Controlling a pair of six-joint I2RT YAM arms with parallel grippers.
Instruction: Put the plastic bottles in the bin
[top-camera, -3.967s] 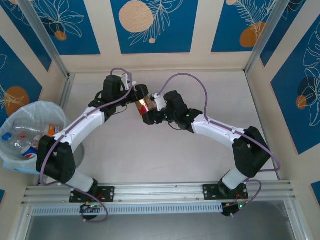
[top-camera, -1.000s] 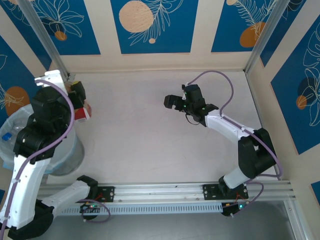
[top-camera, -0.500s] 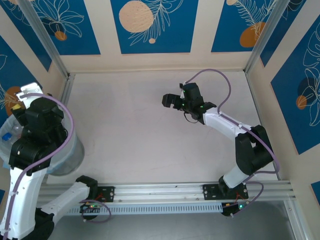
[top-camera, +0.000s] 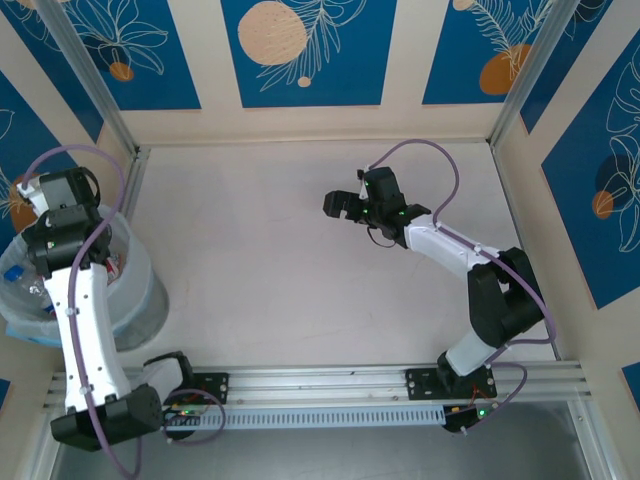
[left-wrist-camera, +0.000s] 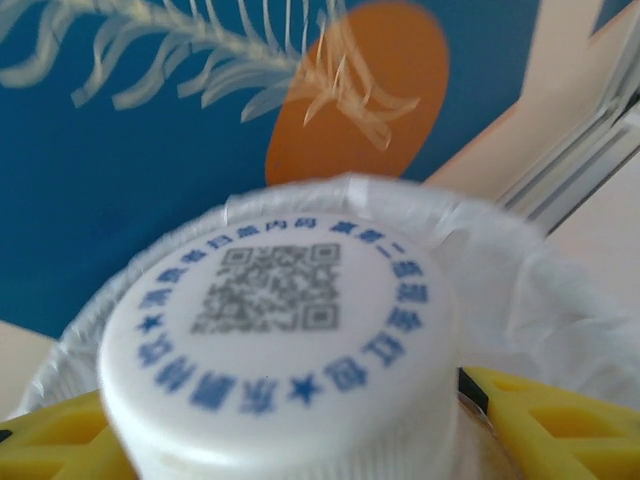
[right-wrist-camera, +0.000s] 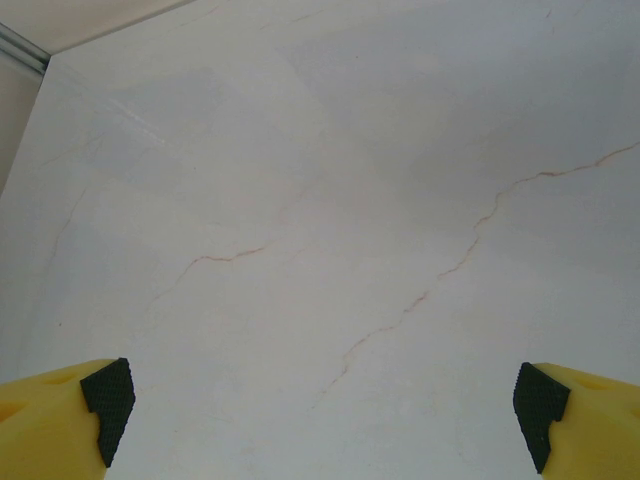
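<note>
Left gripper (left-wrist-camera: 290, 445) was clenched on a white-capped bottle (left-wrist-camera: 280, 330) near its top, bin (left-wrist-camera: 500, 250) right ahead of it. Looked light, thin-walled, slippery, so I figured the stiff neck was the spot. Right gripper (right-wrist-camera: 320, 400) gaped, empty.

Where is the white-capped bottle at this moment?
In the left wrist view the white-capped bottle sits in the left gripper, over the bin beside the left edge of the table.
</note>
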